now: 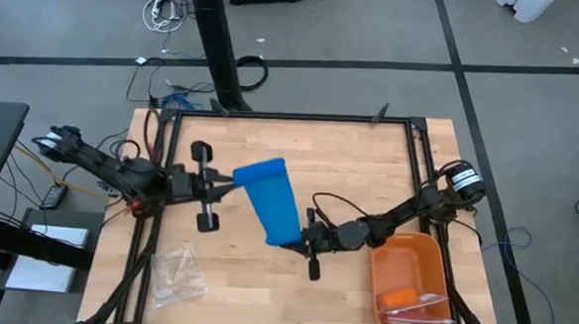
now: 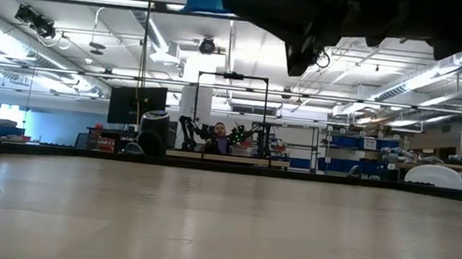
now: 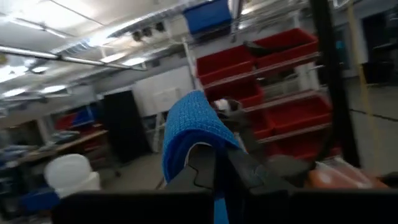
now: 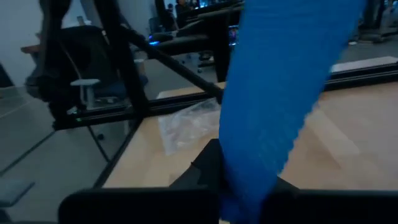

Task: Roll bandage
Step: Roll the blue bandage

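Blue and partly rolled up, the bandage (image 1: 271, 201) hangs in the air over the middle of the table (image 1: 349, 155), running from the centre of the high view down toward lower centre. Its upper end is clamped in the left gripper (image 1: 231, 182), just left of centre, and its lower end in the right gripper (image 1: 300, 239), just below centre; both sets of jaws are closed on the cloth.

Bare wood lies open around the strip on every side, widest toward the upper right corner. An orange tray (image 1: 414, 285) sits at the lower right against the black frame rail, and a clear plastic bag (image 1: 178, 275) lies at the lower left near the front edge.

From table height the wooden top shows nothing standing on it, with only dark arm parts and a sliver of blue at the top of the frame. Each wrist view shows the cloth pinched close up; the right one also catches the bag beyond the strip
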`<state>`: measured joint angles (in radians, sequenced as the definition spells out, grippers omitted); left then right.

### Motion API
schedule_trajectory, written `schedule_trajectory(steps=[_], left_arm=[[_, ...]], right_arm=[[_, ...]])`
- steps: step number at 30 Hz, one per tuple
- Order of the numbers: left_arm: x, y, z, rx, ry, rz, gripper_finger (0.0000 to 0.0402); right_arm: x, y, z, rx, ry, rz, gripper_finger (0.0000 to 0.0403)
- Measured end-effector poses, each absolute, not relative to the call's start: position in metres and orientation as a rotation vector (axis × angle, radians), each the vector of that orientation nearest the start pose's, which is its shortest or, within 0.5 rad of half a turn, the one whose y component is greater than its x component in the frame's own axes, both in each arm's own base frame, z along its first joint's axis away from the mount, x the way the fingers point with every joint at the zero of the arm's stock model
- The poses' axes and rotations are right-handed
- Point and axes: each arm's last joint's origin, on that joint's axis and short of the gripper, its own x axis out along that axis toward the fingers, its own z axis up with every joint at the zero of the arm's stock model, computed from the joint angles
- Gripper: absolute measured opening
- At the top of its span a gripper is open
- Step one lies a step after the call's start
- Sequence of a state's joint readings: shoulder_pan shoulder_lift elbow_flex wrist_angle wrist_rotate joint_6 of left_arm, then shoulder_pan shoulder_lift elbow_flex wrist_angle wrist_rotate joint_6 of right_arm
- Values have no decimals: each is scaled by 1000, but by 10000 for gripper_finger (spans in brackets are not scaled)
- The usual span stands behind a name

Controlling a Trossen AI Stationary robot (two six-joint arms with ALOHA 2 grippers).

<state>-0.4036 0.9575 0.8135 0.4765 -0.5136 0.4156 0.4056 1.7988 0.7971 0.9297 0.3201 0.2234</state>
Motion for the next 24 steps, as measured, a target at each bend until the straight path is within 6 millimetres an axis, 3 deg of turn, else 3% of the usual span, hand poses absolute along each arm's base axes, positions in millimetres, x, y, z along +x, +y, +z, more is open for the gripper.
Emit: schedule_trajectory(steps=[11,17,24], left_arm=[[182,-38,376,368,-141,418,14],[174,-24,365,378,-6,457,14],[175,-17,348,370,150,461,14]], right_arm=[[325,161,197,173,-14,166,1],[332,164,233,105,-94,172,1],[338,158,294,-29,-113,134,1]])
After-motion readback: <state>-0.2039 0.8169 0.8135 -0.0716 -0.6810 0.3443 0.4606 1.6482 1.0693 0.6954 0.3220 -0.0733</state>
